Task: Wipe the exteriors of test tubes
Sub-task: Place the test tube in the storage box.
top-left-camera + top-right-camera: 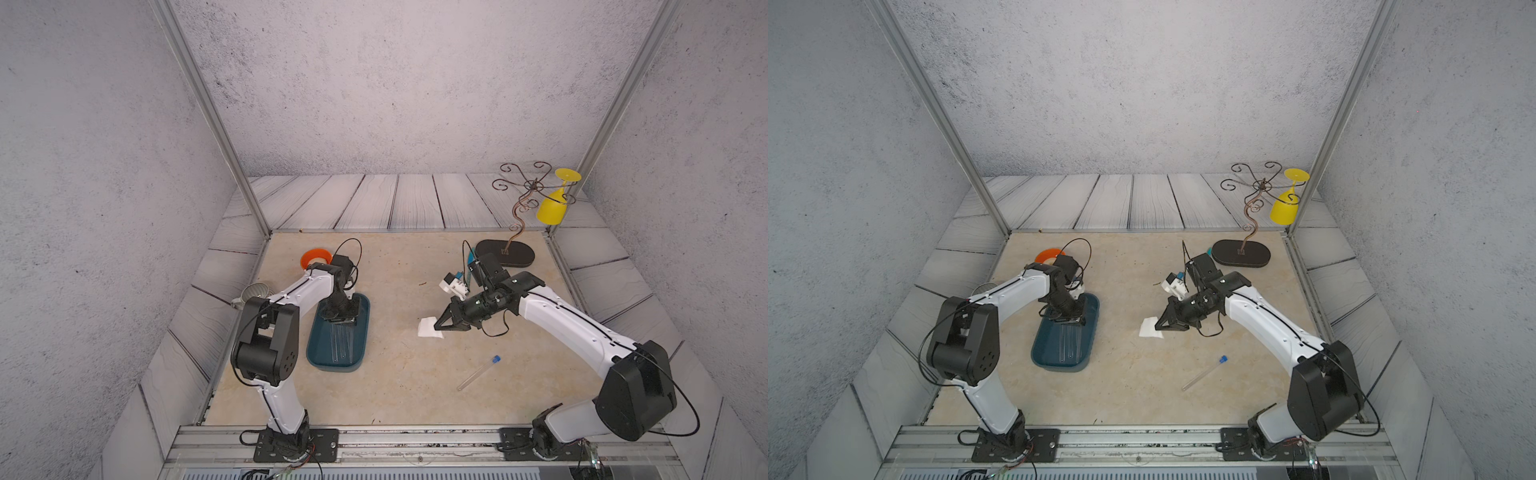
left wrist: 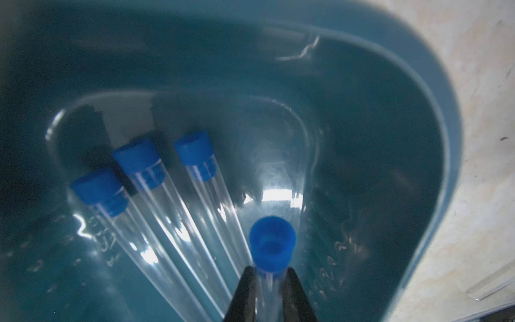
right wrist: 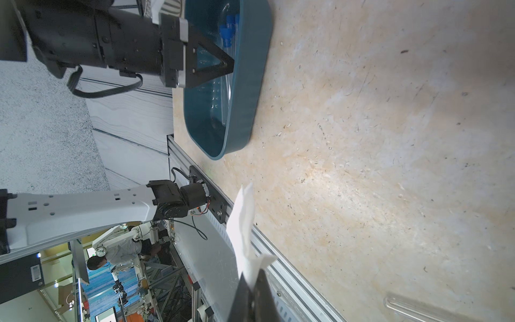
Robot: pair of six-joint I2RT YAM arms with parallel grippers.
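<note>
Inside the teal tub (image 1: 320, 359), my left gripper (image 2: 269, 281) is shut on a clear test tube just under its blue cap (image 2: 271, 245). Three more capped test tubes (image 2: 156, 192) lie side by side on the tub floor beside it. In both top views the left gripper (image 1: 341, 321) (image 1: 1068, 321) reaches down into the tub's far half. My right gripper (image 3: 252, 281) (image 1: 436, 326) hovers over the middle of the table, shut on a folded white cloth (image 3: 242, 223) (image 1: 428, 328). Another test tube (image 1: 478, 372) (image 1: 1204, 372) lies on the table in front of the right arm.
A wire stand on a black oval base (image 1: 505, 253) holds a yellow glass (image 1: 550, 205) at the back right. A teal utensil (image 1: 471, 257) sits behind the right wrist. An orange cup (image 1: 316, 257) and a grey cup (image 1: 253, 293) stand behind the left arm.
</note>
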